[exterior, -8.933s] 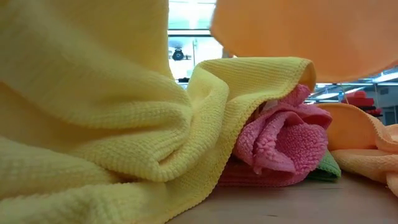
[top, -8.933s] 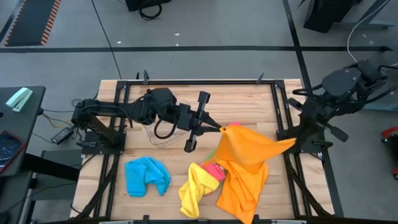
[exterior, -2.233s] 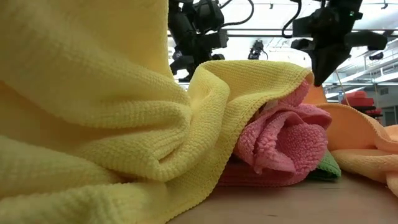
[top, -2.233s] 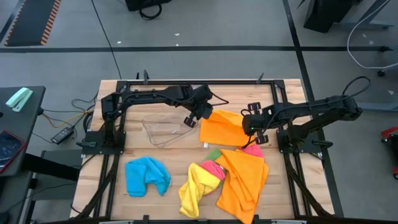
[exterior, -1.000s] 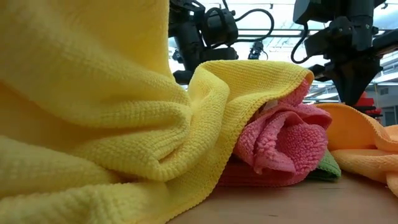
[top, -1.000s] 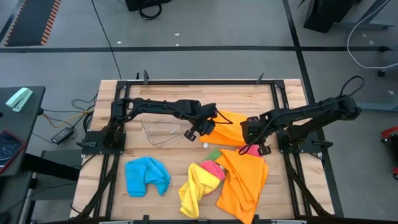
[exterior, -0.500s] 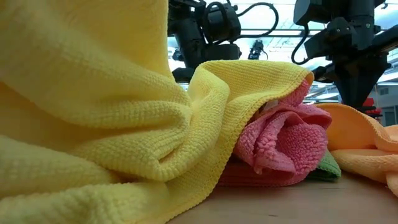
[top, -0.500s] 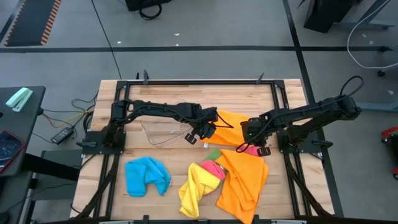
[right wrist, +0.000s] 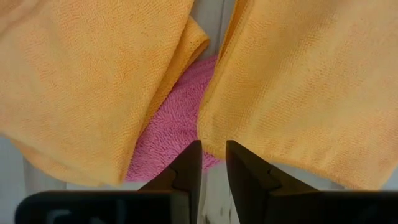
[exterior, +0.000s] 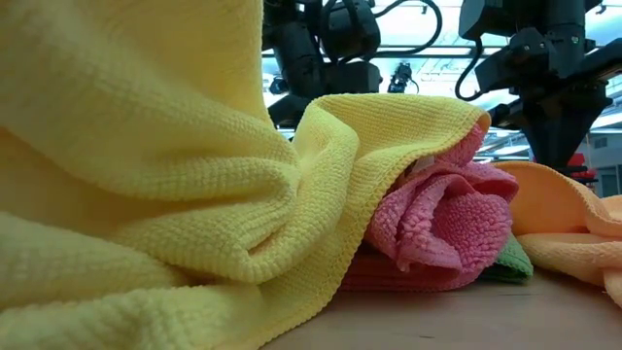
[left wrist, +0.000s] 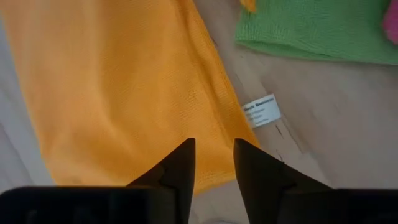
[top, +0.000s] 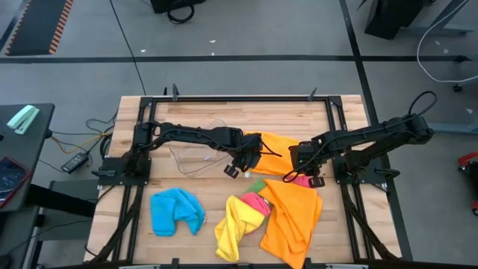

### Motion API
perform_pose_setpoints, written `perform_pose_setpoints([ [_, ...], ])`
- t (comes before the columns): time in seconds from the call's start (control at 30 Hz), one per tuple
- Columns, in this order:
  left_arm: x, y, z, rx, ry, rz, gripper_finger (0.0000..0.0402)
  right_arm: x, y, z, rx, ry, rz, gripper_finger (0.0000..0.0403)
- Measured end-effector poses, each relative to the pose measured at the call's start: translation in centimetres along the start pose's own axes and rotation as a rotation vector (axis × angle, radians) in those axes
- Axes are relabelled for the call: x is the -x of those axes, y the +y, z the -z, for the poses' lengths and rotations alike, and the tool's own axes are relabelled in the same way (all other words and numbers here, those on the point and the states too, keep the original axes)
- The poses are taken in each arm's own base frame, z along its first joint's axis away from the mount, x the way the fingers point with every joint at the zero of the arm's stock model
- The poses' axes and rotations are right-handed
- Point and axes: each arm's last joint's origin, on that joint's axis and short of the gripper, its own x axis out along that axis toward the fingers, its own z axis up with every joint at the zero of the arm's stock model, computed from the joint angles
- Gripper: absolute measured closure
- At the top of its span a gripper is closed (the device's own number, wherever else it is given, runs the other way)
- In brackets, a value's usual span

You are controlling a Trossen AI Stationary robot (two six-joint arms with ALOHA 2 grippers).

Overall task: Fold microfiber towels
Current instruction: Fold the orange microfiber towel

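A folded orange towel [top: 275, 149] lies flat on the table's middle, also seen in the left wrist view [left wrist: 124, 93]. My left gripper [top: 245, 166] stands open over its near left corner [left wrist: 214, 165], nothing between the fingers. My right gripper [top: 302, 173] points down, open, at the towel's near right; below it orange cloth [right wrist: 298, 81] lies on either side of a pink towel [right wrist: 177, 124]. A blue towel [top: 177, 211], a yellow one [top: 237, 228], a green one [left wrist: 311, 28] and another orange one [top: 293, 217] lie crumpled along the near edge.
A clear plastic sheet lies left of the folded towel, under the left arm. A white label [left wrist: 261, 111] lies on the wood beside the towel's edge. In the low view the yellow towel [exterior: 146, 175] fills the foreground. Bare wood shows along the far edge.
My left gripper has crept a little toward the table's near edge along the folded orange towel's left side. The towel has stayed flat where it lay, and my right gripper has come down low.
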Motion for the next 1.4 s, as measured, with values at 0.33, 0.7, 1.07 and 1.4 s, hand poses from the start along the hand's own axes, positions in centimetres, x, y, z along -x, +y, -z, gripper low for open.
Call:
perform_pose_setpoints([
  [0.33, -3.2, -1.0, -0.1, 0.042, 0.088, -0.03, 0.0285, 0.0, 0.0, -0.6, 0.003, -0.059, 0.001, 0.0322],
  [0.7, -4.0, -3.0, -0.6, -0.024, 0.197, -0.072, 0.025, 0.1, 0.0, -0.9, 0.004, -0.089, 0.009, 0.0323],
  [1.07, -4.4, -4.5, -1.4, -0.211, 0.218, -0.053, 0.0215, 0.1, 0.0, -1.0, -0.003, -0.107, 0.009, 0.0323],
  [1.4, -4.4, -4.9, -1.2, -0.313, 0.328, -0.116, 0.0217, 0.1, -0.1, -1.1, -0.006, -0.11, 0.033, 0.0323],
])
